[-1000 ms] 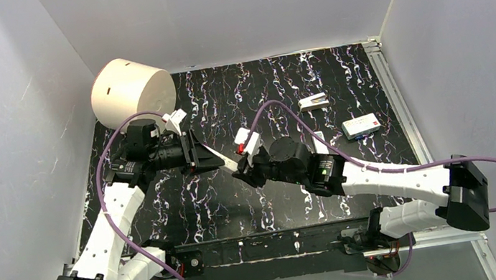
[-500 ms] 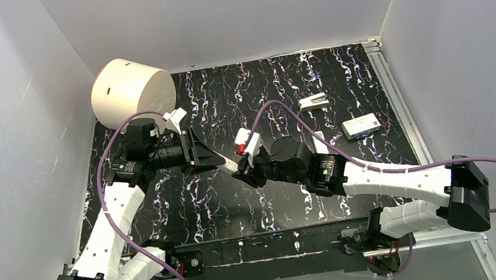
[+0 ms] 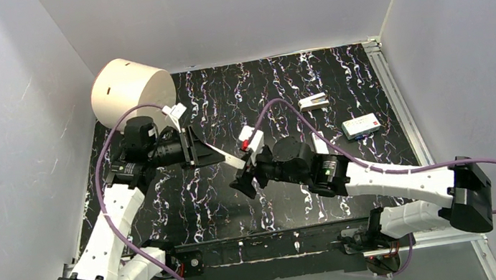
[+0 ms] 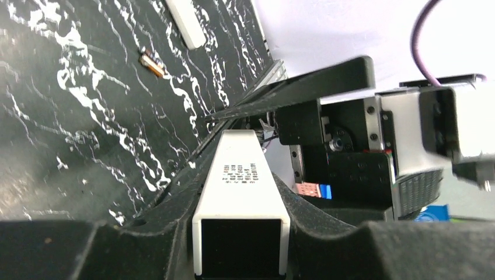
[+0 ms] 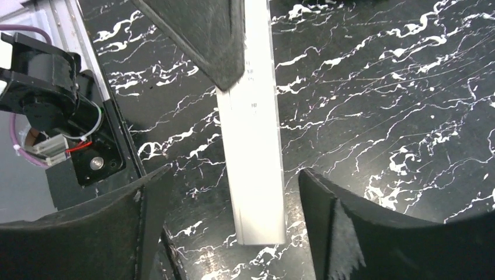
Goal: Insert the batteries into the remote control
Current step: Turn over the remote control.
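My left gripper (image 4: 242,233) is shut on the remote control (image 4: 239,175), a slim white bar with small print on its upper face. In the top view the left gripper (image 3: 209,154) holds the remote control (image 3: 232,160) above the mat, pointing toward the right arm. My right gripper (image 5: 233,221) stands open, and the remote's free end (image 5: 257,175) lies between its fingers (image 5: 146,204) without touching either. From above, the right gripper (image 3: 242,182) sits just below the remote's tip. Two batteries (image 4: 152,63), small, dark and copper-tinted, lie side by side on the mat.
A large white cylinder (image 3: 131,90) stands at the back left. A white strip (image 3: 314,100) and a white box with a red mark (image 3: 361,125) lie at the right. The white strip (image 4: 185,23) lies near the batteries. The black marbled mat (image 3: 260,88) ends at a metal rail on the right.
The right gripper has opened and is still at the remote's tip. The left gripper keeps its hold on the remote and has shifted slightly.
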`<state>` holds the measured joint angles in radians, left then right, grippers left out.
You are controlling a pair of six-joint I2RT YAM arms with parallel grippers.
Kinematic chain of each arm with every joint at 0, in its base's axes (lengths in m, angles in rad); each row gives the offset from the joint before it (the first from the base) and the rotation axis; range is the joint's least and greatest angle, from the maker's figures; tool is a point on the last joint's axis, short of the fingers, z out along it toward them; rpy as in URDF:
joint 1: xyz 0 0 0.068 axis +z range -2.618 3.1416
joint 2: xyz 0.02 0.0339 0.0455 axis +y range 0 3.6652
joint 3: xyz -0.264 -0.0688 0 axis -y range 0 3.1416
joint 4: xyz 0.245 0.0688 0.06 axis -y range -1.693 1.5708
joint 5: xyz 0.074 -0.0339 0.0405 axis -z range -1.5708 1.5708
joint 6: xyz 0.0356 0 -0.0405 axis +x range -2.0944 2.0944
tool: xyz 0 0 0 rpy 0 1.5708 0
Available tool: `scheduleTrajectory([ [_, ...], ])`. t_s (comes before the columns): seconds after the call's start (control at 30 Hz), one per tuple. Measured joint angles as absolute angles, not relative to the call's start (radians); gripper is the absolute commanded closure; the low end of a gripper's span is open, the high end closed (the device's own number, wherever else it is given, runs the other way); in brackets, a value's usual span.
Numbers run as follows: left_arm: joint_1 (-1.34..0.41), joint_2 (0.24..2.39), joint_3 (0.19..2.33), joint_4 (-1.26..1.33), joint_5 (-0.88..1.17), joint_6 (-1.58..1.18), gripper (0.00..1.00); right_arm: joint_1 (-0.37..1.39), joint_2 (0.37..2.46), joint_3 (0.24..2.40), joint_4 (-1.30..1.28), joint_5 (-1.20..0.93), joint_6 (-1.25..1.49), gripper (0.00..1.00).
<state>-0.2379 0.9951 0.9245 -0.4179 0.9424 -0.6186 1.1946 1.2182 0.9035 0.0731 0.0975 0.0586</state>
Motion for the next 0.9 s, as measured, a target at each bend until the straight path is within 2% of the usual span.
scheduleTrajectory([
  [0.17,-0.238,0.987,0.931,-0.324,0.989,-0.496,1.00,1.147,1.126,0.852,0.088,0.067,0.208,0.02],
  [0.33,-0.238,0.996,0.997,-0.303,1.022,-0.303,1.00,1.099,1.017,0.847,0.145,0.056,0.444,0.03],
  [0.53,-0.237,1.051,1.100,-0.152,1.132,-0.208,1.00,1.069,0.912,0.759,0.244,0.221,0.810,0.01],
  [0.77,-0.234,1.076,1.136,-0.004,1.240,-0.178,1.00,1.009,0.990,0.689,0.454,0.231,1.139,0.01],
  [0.9,-0.231,1.064,1.150,0.029,1.283,-0.137,1.00,1.008,1.038,0.690,0.618,0.170,1.236,0.11],
])
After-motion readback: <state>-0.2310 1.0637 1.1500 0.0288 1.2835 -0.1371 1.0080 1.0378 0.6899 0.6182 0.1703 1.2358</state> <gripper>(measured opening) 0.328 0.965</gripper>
